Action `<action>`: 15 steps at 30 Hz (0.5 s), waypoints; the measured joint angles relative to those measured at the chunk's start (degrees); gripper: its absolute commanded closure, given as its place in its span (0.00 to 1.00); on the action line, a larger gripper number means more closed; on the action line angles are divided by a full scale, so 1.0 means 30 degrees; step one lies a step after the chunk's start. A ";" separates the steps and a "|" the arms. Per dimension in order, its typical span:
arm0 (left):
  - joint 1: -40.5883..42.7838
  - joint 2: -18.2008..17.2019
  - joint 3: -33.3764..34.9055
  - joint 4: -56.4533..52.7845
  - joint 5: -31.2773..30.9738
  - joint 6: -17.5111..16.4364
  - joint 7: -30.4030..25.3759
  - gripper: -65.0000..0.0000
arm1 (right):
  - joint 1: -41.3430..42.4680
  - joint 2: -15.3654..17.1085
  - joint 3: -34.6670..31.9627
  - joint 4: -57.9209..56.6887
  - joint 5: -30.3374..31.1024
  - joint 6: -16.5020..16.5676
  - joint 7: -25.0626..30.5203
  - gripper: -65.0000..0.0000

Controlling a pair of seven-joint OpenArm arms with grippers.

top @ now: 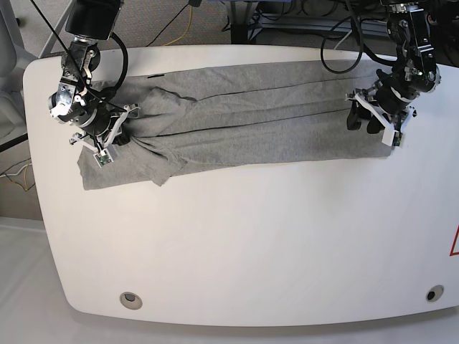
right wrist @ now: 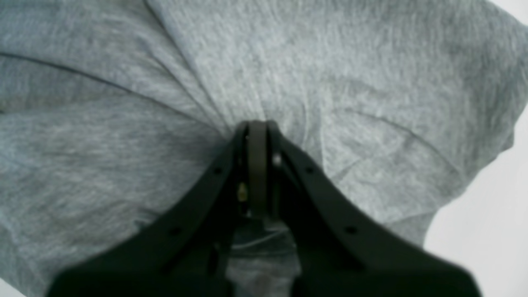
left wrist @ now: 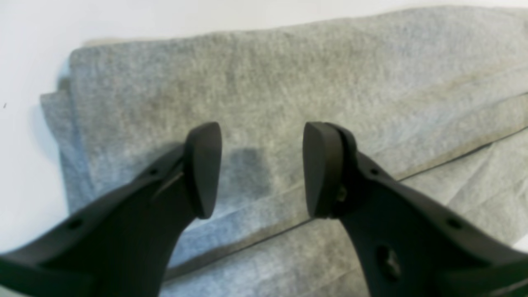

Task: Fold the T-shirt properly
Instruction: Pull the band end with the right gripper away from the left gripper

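The heather-grey T-shirt (top: 244,118) lies as a long folded band across the far part of the white table, plain side up. My right gripper (right wrist: 258,128) is shut on a pinch of its cloth, and creases fan out from the jaws. In the base view that gripper (top: 123,130) sits at the shirt's left end, where the fabric is bunched. My left gripper (left wrist: 262,169) stands open just above the shirt's (left wrist: 288,82) folded layers, nothing between its fingers. Seen from the base, this left gripper (top: 363,117) is at the shirt's right end.
The white table (top: 237,236) has rounded edges, with round holes at the front left (top: 130,299) and front right (top: 431,294). A red mark (top: 455,244) shows at the right edge. Cables lie on the floor behind the table.
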 measured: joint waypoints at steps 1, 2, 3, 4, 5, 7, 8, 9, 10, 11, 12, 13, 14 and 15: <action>-0.0007 -0.0007 0.0000 0.0000 0.0000 0.0000 0.0000 0.55 | 0.0022 -0.0007 0.0197 -0.0175 0.0131 0.0000 0.0117 1.00; -0.0007 0.0000 0.0000 0.0000 -0.0007 -0.0007 0.0000 0.55 | 0.0058 -0.0015 0.0495 -0.0393 0.0379 0.0058 0.0248 1.00; -0.0007 -0.0007 0.0000 0.0000 -0.0007 -0.0007 0.0000 0.55 | 0.0066 -0.0022 0.0619 -0.0510 0.0474 0.0102 0.0306 1.00; -0.0007 -0.0007 0.0000 0.0000 0.0000 -0.0007 0.0000 0.55 | 0.0058 -0.0022 0.0867 -0.0678 0.0495 0.0175 0.0539 1.00; -0.0007 0.0000 0.0000 0.0000 0.0000 0.0000 0.0000 0.55 | 0.0058 -0.0044 0.0998 -0.0765 0.0539 0.0168 0.0656 1.00; 0.0000 0.0000 0.0000 0.0000 -0.0015 -0.0007 0.0000 0.55 | 0.0029 -0.0051 0.1195 -0.0896 0.0539 0.0160 0.0925 1.00; 0.0000 0.0000 0.0000 0.0000 -0.0007 -0.0007 0.0000 0.55 | -0.0029 -0.0036 0.1202 -0.0947 0.0539 0.0138 0.1093 1.00; -0.0007 0.0000 0.0000 0.0000 0.0000 0.0000 0.0000 0.55 | -0.0109 0.0000 0.1202 -0.0991 0.0539 0.0138 0.1260 1.00; -0.0007 -0.0007 0.0000 0.0000 -0.0007 -0.0007 0.0000 0.55 | -0.0240 0.0051 0.1195 -0.1005 0.0539 0.0131 0.1588 1.00; -0.0007 -0.0007 0.0000 0.0000 -0.0007 -0.0007 0.0000 0.55 | -0.0321 0.0102 0.1188 -0.1013 0.0546 0.0117 0.1698 1.00; -0.0007 -0.0007 0.0000 0.0000 -0.0007 0.0000 0.0000 0.55 | -0.0379 0.0124 0.1180 -0.1013 0.0590 0.0102 0.1785 1.00; 0.0000 -0.0007 0.0000 0.0000 0.0000 0.0000 0.0000 0.55 | -0.0430 0.0160 0.1188 -0.1013 0.0634 0.0102 0.1792 1.00; 0.0000 -0.0007 0.0000 0.0000 0.0000 -0.0007 0.0000 0.55 | -0.0459 0.0182 0.1188 -0.1013 0.0634 0.0117 0.1792 1.00; 0.0000 0.0000 0.0000 0.0000 -0.0007 -0.0007 0.0000 0.55 | -0.0474 0.0211 0.1180 -0.1013 0.0634 0.0117 0.1800 1.00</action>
